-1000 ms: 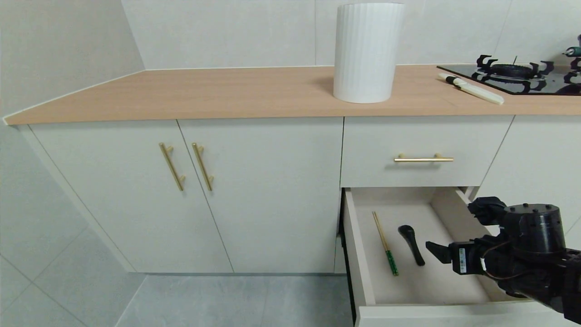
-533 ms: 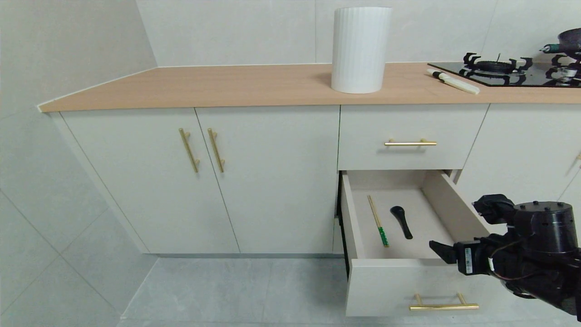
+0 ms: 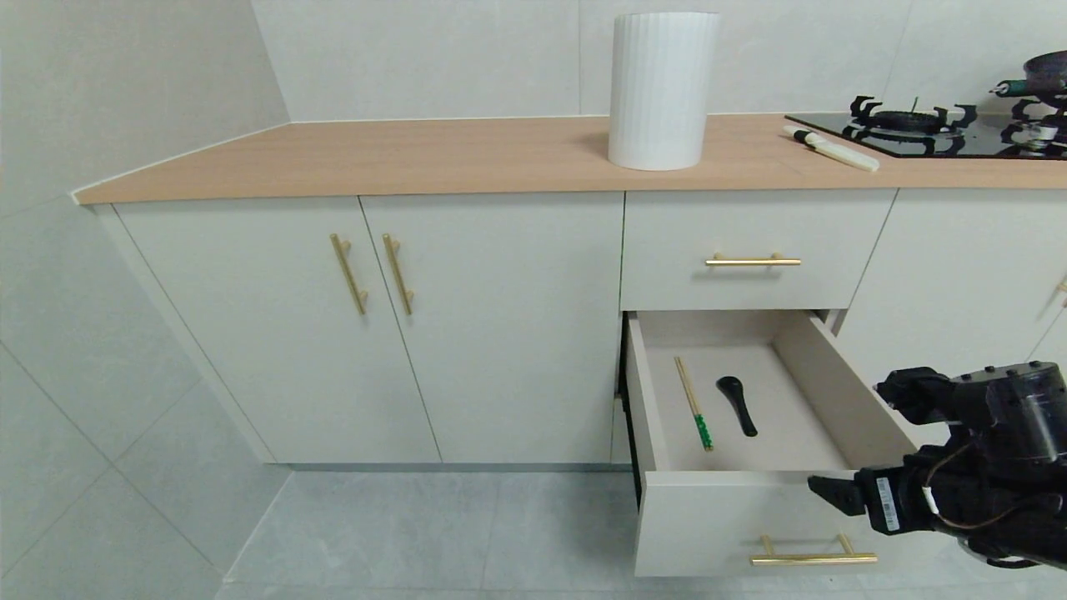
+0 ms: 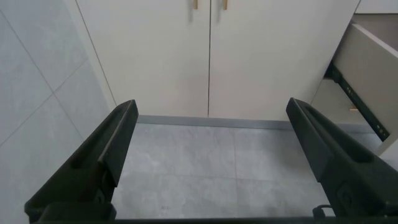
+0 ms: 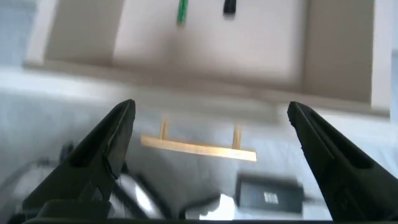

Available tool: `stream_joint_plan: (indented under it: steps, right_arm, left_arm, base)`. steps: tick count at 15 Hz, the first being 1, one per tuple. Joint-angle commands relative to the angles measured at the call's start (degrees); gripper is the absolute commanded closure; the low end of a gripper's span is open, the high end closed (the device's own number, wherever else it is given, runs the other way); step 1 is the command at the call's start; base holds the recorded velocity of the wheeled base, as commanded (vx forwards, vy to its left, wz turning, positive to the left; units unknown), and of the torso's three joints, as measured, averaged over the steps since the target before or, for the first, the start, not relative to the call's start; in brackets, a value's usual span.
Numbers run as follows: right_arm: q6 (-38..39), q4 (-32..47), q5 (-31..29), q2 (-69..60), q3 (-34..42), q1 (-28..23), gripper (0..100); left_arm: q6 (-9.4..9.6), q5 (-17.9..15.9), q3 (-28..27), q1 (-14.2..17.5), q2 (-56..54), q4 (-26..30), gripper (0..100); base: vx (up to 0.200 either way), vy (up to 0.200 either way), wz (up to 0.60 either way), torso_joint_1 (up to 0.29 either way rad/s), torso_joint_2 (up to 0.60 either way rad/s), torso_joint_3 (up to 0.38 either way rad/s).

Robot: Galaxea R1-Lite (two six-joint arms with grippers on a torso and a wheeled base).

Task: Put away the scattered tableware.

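Chopsticks [image 3: 693, 414] with green ends lie flat in the open drawer [image 3: 725, 521], close to its left wall. A black spoon [image 3: 737, 405] lies just beside them, on their right, and the two do not touch. The drawer is pulled far out, under a shut drawer with a gold bar.

You can see a white sticker [image 3: 887, 510] on your right gripper [image 3: 846, 435]. It has dark print on it, but the print is too small to read.

Your right gripper hangs in front of the drawer's right front corner. Its two fingers are spread wide and hold nothing. The chopsticks and the spoon are well apart from it, farther back and to its left, inside the drawer. In the right wrist view the fingers point at the drawer front, and the gold handle [image 5: 198, 147] sits between them, farther off. The green end of the chopsticks and the end of the spoon peek in past the drawer's front wall there.

Your left gripper [image 4: 211, 112] is spread wide too and holds nothing. It hangs low over the grey floor [image 4: 205, 168], facing two shut cupboard doors [image 4: 249, 56].

Up on the wooden counter [image 3: 417, 158] a pale knife [image 3: 831, 148] with a dark band lies by the black stove [image 3: 925, 133]. A tall white ribbed pot [image 3: 660, 87] stands near the knife, to its left.
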Motion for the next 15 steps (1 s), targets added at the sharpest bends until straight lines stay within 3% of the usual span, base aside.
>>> stream_joint_plan:
  steps: [1, 3, 5, 15]
  right_arm:
    - [0.9, 10.5, 0.2, -4.0, -6.3, 0.0, 0]
    - [4.4, 19.7, 0.2, -4.0, -10.9, 1.4, 0]
    - [8.5, 23.5, 0.1, -2.0, -13.3, 3.1, 0]
    - [14.7, 23.8, -0.2, 8.5, -14.6, 5.2, 0]
  left_arm:
    - [-0.02, 0.0, 0.0, 0.0, 0.0, 0.0, 0]
    - [-0.02, 0.0, 0.0, 0.0, 0.0, 0.0, 0]
    - [-0.02, 0.1, 0.0, 0.0, 0.0, 0.0, 0]
    - [-0.02, 0.0, 0.0, 0.0, 0.0, 0.0, 0]
  base:
    - [0.0, 0.0, 0.0, 0.0, 0.0, 0.0]
    - [0.0, 0.0, 0.0, 0.0, 0.0, 0.0]
    - [0.0, 0.0, 0.0, 0.0, 0.0, 0.0]
    - [0.0, 0.0, 0.0, 0.0, 0.0, 0.0]
